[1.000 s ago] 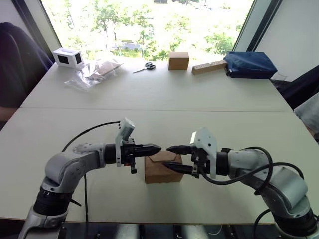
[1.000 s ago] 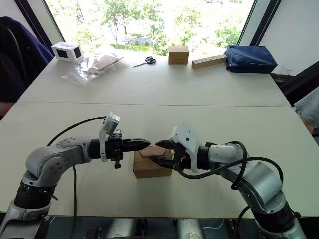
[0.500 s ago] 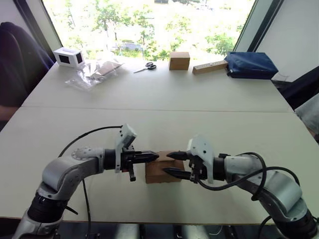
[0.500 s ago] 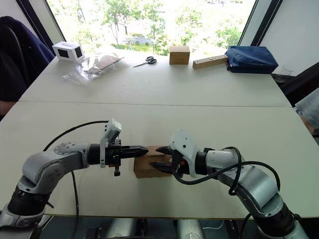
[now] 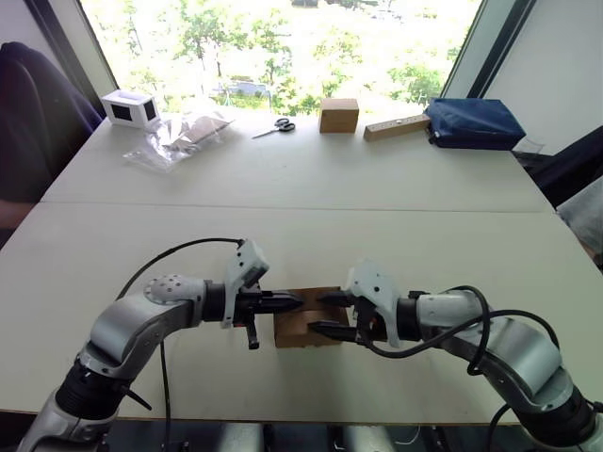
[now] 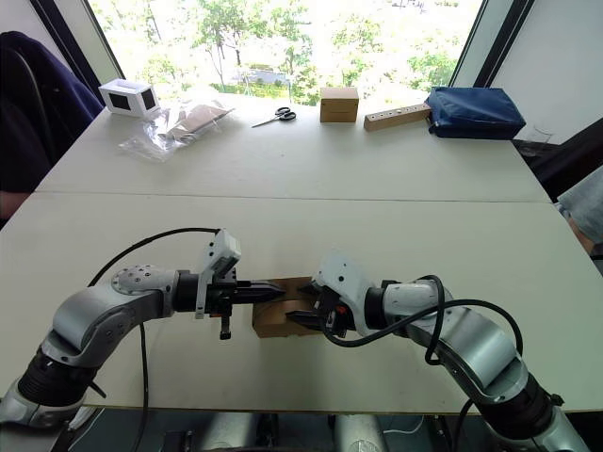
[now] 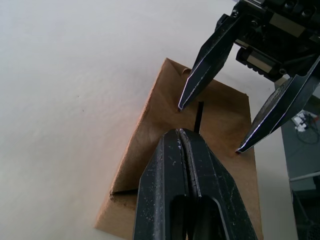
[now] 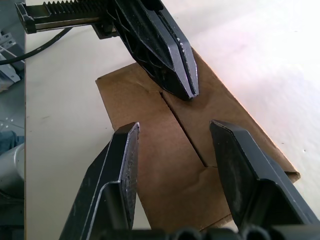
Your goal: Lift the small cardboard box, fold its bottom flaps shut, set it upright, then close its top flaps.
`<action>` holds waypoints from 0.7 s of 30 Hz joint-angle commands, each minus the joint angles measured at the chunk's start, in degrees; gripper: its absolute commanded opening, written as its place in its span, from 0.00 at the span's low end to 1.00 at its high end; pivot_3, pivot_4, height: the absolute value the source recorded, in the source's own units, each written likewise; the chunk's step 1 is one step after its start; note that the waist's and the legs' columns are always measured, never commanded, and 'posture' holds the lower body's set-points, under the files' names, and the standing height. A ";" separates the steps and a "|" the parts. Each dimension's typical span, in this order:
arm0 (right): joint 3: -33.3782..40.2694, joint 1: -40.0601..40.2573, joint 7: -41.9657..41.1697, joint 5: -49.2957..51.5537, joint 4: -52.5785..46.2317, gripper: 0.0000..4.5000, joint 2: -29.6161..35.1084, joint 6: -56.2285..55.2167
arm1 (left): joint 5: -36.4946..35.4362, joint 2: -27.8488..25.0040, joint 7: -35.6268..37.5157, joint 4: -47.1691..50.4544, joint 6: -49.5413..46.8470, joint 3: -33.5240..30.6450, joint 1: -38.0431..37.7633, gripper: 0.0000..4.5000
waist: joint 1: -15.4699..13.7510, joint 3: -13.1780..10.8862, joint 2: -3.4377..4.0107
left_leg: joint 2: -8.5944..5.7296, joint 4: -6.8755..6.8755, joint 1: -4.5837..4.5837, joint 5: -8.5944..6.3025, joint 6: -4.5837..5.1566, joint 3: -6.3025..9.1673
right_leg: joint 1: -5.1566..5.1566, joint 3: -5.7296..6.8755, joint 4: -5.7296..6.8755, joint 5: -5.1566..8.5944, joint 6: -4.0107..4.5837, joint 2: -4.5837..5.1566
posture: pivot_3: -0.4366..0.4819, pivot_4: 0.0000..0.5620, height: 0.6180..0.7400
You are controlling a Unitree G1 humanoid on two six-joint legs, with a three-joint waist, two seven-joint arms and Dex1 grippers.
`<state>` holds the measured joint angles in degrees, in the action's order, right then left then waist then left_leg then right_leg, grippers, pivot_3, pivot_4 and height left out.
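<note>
Box: the small cardboard box [image 5: 303,329] is sitting on the table [image 5: 301,179] (top flaps [image 8: 170,127] folded).
Left gripper [image 7: 184,134]: fingers pressed together, touching the flaps.
Right gripper [image 8: 172,132]: fingers spread, hovering over them.

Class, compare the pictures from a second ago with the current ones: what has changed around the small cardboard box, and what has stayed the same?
Both end effectors have come down onto the small cardboard box. The left end effector, fingers shut, now presses on the top flaps; the right end effector is open over them. Nothing was grasped or released. The box stayed on the table, and the far items did not move.
</note>
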<state>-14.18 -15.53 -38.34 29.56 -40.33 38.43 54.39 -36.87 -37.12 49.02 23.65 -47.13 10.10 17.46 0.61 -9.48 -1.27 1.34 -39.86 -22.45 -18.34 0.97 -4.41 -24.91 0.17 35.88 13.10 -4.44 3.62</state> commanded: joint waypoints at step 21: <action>31.38 11.40 3.24 22.91 -8.29 0.51 3.56 4.84 | -14.38 -5.16 -2.70 4.96 -5.05 -23.67 -8.75 0.00 | 0.04 -0.02 -0.01 | 0.01 0.12 -0.02 0.00 0.00 -0.01 | -0.02 0.00 -0.03 -0.01 -0.02 -0.01 | 0.48 0.27 1.00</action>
<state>13.75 -5.42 -34.83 50.06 -46.25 41.04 58.82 -50.61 -40.95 43.93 25.58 -52.50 -12.65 10.23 0.65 -9.49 -1.28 1.35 -39.64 -22.41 -18.34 0.97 -4.43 -24.87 0.17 35.71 13.09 -4.45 3.68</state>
